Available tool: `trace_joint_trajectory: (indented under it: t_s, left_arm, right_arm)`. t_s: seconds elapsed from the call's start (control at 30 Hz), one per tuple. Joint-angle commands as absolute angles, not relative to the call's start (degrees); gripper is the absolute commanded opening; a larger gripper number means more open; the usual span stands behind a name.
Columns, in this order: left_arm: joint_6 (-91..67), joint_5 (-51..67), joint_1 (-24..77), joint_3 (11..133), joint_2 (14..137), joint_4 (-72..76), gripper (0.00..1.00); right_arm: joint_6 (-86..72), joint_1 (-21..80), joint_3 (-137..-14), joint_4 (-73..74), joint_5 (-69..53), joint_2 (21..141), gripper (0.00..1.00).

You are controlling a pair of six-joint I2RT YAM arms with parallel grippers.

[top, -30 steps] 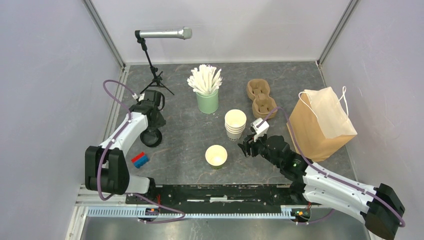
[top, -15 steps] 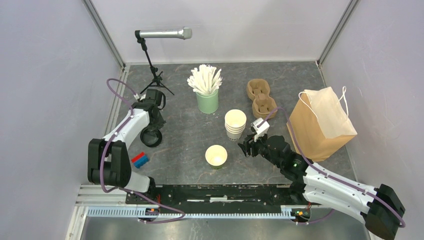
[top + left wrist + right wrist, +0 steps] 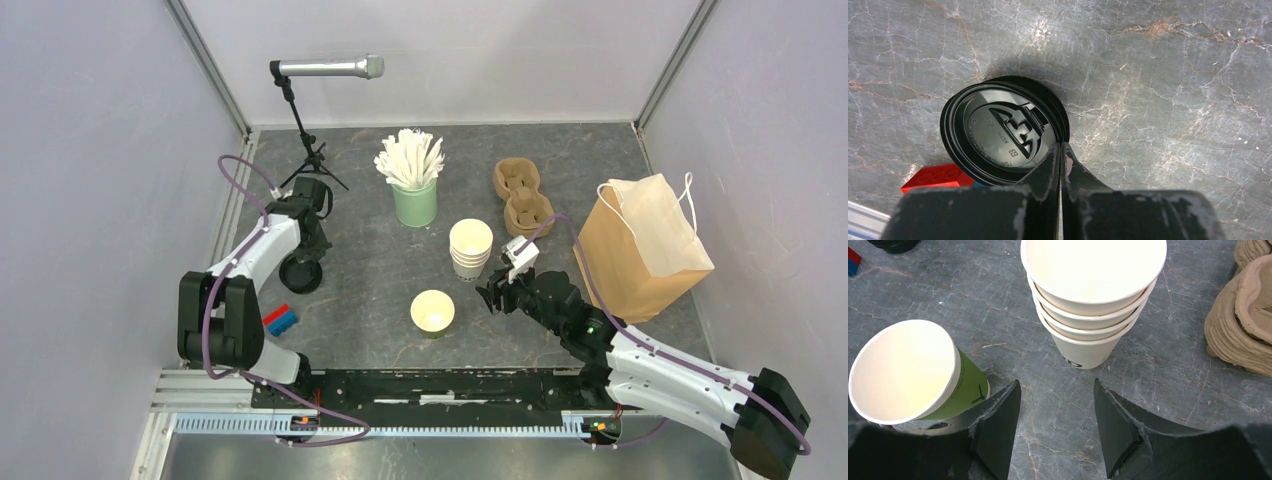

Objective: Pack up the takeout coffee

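Fingers (image 3: 1045,172) of the left jaws lie pressed flat together, with only a hairline seam between them; they are scuffed black with worn pale edges. Their tips sit right at the rim of a black lid (image 3: 1000,132), a glossy round plastic disc with a raised sip spout and small moulded lettering. Whether the tips nip that rim or merely touch it I cannot make out. Stepped rings along the lid's left edge could mean more than one lid stacked, and what lies under it is hidden. Back toward the base of these jaws, a red studded brick (image 3: 933,177) lies beside the lid, clear of it. Grey marbled worktop (image 3: 1173,90) spreads all around.

The right jaws stand open and empty, their two wedge-shaped fingers (image 3: 998,432) poised above the worktop. Just outside the left finger stands the olive-green cup (image 3: 968,390), smooth paper, lidless, cream inside. Its foot is hidden behind that finger, so I cannot tell if they touch. Straight ahead of the gap is a stack of cream cups (image 3: 1088,342), nested, the lowest bearing a small dark mark. Off to the right of these jaws, cut by the frame edge, sit ribbed brown pulp carriers (image 3: 1243,325). Farther to that side stands a creased kraft paper bag (image 3: 645,245) with white cord handles.
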State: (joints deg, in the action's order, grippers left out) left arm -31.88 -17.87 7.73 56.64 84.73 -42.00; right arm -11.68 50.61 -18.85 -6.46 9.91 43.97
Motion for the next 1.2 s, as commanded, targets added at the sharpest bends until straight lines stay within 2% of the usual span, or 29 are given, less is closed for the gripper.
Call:
trace_joint_trajectory:
  t_s: [0.0,0.5,0.7,0.97,1.0,1.07,1.17]
  left_arm:
    - [-30.04,-17.77,7.39,58.89,81.59,-44.67,0.02]
    - [-28.92,-11.79,7.39,60.62,67.10,-49.67,0.02]
    - [-28.50,-2.00,7.41,61.32,61.89,-49.83,0.02]
    - [-31.18,16.70,7.38,62.40,53.42,-49.64,0.02]
    - [-31.41,20.15,7.43,62.25,52.60,-49.07,0.02]
    - [-32.61,27.46,7.43,61.43,51.03,-47.11,0.03]
    - [-35.11,37.23,7.47,60.19,49.11,-44.25,0.02]
  right_arm:
    - [-11.33,50.62,-18.69,-8.48,9.69,43.27,0.62]
    - [-10.96,50.63,-17.81,-11.46,7.54,43.08,0.61]
    - [-10.06,50.63,-16.56,-16.79,1.44,39.78,0.63]
    - [-7.58,50.74,-19.97,-22.73,-8.39,36.53,0.73]
    - [-6.92,50.66,-20.44,-24.08,-10.47,36.65,0.78]
    - [-5.07,50.72,-20.59,-29.83,-16.50,37.55,0.98]
    - [-2.67,50.93,-17.98,-45.08,-23.95,39.25,0.98]
